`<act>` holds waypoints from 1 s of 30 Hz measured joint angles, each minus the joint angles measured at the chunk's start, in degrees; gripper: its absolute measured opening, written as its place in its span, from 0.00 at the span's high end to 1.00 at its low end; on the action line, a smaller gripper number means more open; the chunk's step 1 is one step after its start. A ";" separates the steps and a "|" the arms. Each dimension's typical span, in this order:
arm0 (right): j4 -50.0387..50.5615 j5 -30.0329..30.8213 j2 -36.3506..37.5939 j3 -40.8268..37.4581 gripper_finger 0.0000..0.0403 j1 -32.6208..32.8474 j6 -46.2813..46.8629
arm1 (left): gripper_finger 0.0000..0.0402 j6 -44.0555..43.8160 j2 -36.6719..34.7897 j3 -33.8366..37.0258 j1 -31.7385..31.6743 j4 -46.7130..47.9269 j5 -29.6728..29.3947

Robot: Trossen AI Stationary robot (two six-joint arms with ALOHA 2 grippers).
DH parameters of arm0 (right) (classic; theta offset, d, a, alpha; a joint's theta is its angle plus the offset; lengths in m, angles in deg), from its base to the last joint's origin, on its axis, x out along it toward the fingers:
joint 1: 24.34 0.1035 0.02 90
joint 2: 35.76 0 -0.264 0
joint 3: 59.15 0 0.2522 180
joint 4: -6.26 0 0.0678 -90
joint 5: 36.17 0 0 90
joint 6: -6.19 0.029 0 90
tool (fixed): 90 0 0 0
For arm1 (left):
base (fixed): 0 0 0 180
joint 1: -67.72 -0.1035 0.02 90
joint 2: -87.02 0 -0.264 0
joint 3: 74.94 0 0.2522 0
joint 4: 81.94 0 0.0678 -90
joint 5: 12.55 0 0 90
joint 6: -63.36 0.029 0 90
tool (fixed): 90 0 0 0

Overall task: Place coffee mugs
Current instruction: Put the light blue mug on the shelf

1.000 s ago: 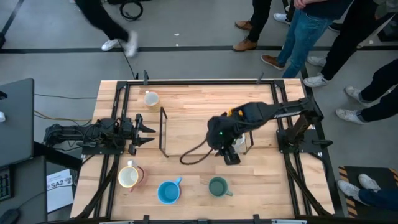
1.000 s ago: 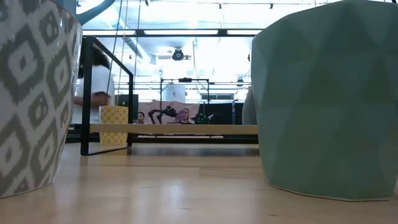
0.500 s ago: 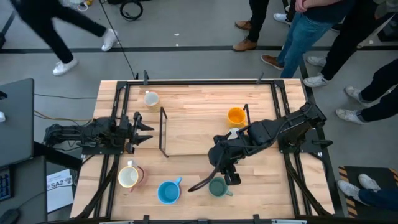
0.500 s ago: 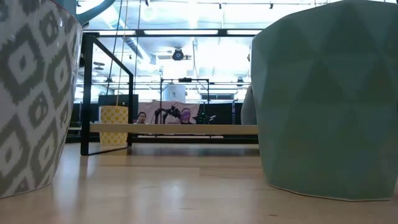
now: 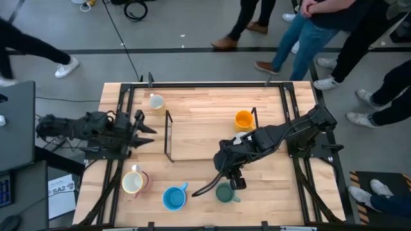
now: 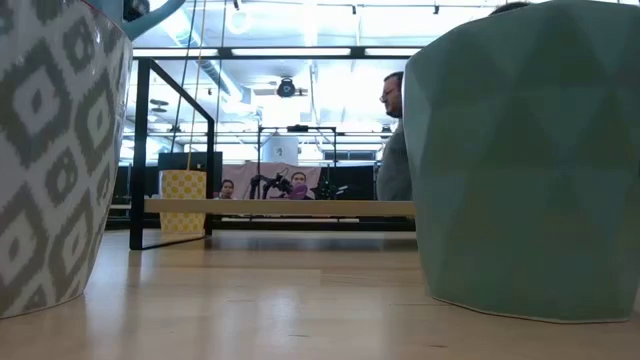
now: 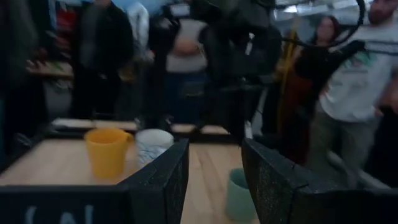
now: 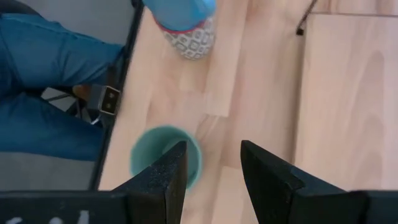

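Several coffee mugs stand on the wooden table (image 5: 192,102): an orange one (image 5: 243,119), a cream-yellow one (image 5: 156,101), a grey-patterned one (image 5: 133,183), a blue one (image 5: 173,197) and a dark green one (image 5: 225,192). My right gripper (image 5: 235,178) hangs open just above and beside the green mug (image 8: 165,155), pointing down at a slant, nothing between its fingers. My left gripper (image 5: 145,125) is open at the table's left side, pointing level across the table. Its wrist view shows the orange mug (image 7: 106,149), a white mug (image 7: 152,144) and the green mug (image 7: 239,196).
A black frame (image 5: 169,136) with a light wooden board (image 5: 205,138) stands mid-table between the arms. In the low view the patterned mug (image 6: 50,150) and green mug (image 6: 520,160) loom close. Several people stand and walk beyond the far edge (image 5: 308,32).
My right gripper has swung from the orange mug's place toward the table's near edge and now hangs over the green mug; the orange mug stands uncovered. My left gripper has risen and drawn back a little toward the left edge.
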 joint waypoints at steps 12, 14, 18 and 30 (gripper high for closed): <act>0.02 -0.10 0.02 -0.12 0.62 -1.64 -0.10 | 0.64 -5.21 32.40 -29.45 16.32 25.48 -1.07; 0.02 -0.17 0.02 -0.12 0.62 -1.61 -0.10 | 0.64 -7.30 36.55 -33.91 18.20 30.30 -1.32; 0.02 -0.17 0.02 -0.12 0.62 -1.64 -0.44 | 0.64 -11.24 43.88 -41.80 20.75 39.24 -1.38; 0.06 -0.20 0.02 -0.12 0.62 -1.62 -2.95 | 0.64 -24.43 55.57 -50.85 22.45 48.22 -1.50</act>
